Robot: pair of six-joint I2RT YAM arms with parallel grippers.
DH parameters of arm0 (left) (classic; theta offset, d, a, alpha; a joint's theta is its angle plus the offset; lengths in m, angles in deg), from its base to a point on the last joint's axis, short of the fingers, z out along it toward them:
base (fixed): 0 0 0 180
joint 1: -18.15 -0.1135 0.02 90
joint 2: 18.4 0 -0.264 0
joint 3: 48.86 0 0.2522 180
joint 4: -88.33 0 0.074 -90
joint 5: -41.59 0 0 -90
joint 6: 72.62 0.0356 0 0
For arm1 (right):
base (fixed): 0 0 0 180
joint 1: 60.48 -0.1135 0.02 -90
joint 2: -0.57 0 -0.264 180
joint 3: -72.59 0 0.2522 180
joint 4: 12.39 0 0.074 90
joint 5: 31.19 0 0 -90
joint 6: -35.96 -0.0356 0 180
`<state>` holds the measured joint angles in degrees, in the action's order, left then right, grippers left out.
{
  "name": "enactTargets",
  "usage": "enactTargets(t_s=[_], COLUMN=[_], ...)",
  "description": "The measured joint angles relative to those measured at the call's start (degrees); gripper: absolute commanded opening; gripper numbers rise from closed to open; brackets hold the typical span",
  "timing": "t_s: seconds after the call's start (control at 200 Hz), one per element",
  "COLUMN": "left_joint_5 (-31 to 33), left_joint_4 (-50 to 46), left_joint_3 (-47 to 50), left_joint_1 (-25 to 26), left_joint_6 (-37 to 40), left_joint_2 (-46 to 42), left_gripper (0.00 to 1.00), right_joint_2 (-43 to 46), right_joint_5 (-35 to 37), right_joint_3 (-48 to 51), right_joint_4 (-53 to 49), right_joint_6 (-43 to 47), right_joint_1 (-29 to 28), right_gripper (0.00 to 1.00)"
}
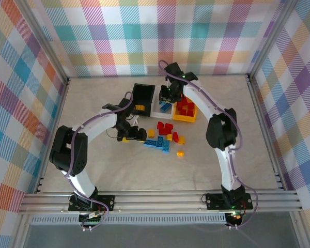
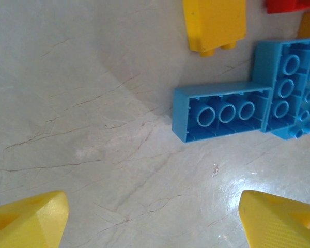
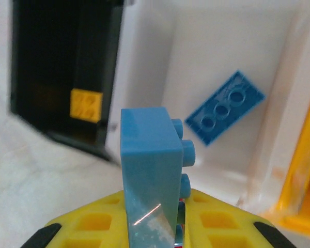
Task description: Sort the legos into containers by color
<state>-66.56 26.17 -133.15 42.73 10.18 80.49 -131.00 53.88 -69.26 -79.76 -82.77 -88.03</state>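
Note:
My right gripper [image 3: 178, 227] is shut on a light blue brick [image 3: 150, 170], held on edge over the near rim of the white bin [image 3: 212, 51]. A flat blue brick [image 3: 225, 108] lies inside that bin. The black bin [image 3: 51, 67] to its left holds a yellow brick [image 3: 86, 105]. In the top view the right gripper [image 1: 168, 95] hovers at the white bin [image 1: 157, 109], with the yellow bin [image 1: 186, 118] of red bricks beside it. My left gripper [image 2: 155, 222] is open and low over bare table, short of an upturned blue brick [image 2: 222, 111].
Loose bricks lie mid-table: red [image 1: 164, 127], yellow [image 1: 151, 133], a blue cluster [image 1: 157, 143] and single yellow ones [image 1: 180, 153]. A second blue brick [image 2: 287, 88] touches the upturned one, and a yellow brick [image 2: 214, 23] lies beyond. Metal rails edge the table.

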Motion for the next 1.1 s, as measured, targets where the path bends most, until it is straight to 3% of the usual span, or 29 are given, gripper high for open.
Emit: enactTargets(t_s=[0.275, 0.64, 1.1], left_joint_5=[0.2, 0.2, 0.0], left_joint_4=[-2.2, -2.2, 4.0], left_joint_3=[-2.9, -3.0, -3.5], left_joint_1=[1.8, 6.5, 7.3], left_joint_6=[6.8, 18.0, 26.6], left_joint_2=[-0.1, -0.1, 6.1], left_gripper=[0.86, 0.85, 0.84], right_joint_2=[-12.0, -14.1, -14.3], right_joint_5=[-0.1, -2.2, -3.3], right_joint_3=[-12.7, -14.1, -14.1], right_joint_4=[-2.2, -2.0, -3.5], right_joint_6=[0.9, 1.0, 2.9], right_joint_1=[2.8, 2.8, 2.6], right_gripper=[0.26, 0.3, 0.36])
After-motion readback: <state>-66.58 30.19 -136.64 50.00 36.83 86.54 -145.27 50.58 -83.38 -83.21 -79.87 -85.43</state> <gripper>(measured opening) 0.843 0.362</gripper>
